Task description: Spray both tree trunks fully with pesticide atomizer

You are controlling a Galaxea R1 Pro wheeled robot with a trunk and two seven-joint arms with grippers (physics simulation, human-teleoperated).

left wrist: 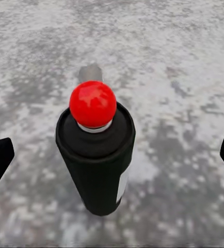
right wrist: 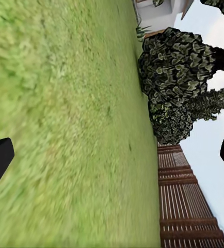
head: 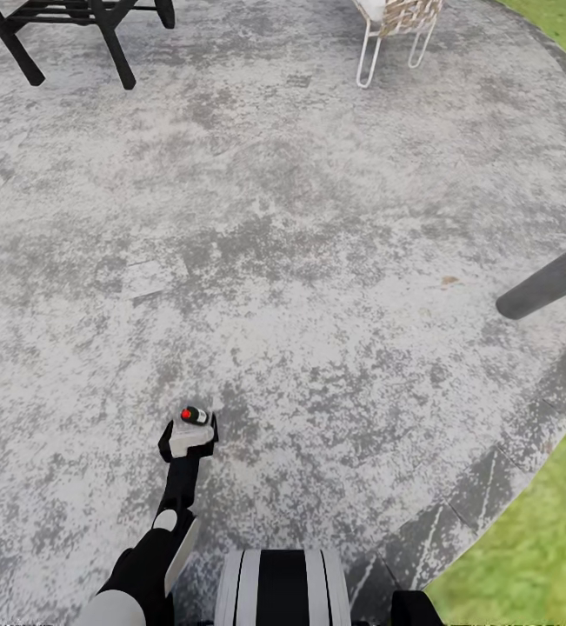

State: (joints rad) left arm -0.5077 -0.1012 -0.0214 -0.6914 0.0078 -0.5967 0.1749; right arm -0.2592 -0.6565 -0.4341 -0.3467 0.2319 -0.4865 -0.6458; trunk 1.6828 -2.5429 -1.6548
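Pesticide atomizer (left wrist: 96,160) stands upright on the grey paving (head: 317,217), between the left tool's (head: 189,435) wide-spread fingers.

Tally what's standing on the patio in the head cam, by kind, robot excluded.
Pesticide atomizer: 1, between the open fingers of the left hand
Black furniture frame: 1
White-legged chair: 1
Dark grey pole: 1
Total: 4

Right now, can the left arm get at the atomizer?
Probably yes. The left gripper is open, fingertips wide on either side of the upright atomizer on the paved floor, with nothing between them. It isn't closed on it yet.
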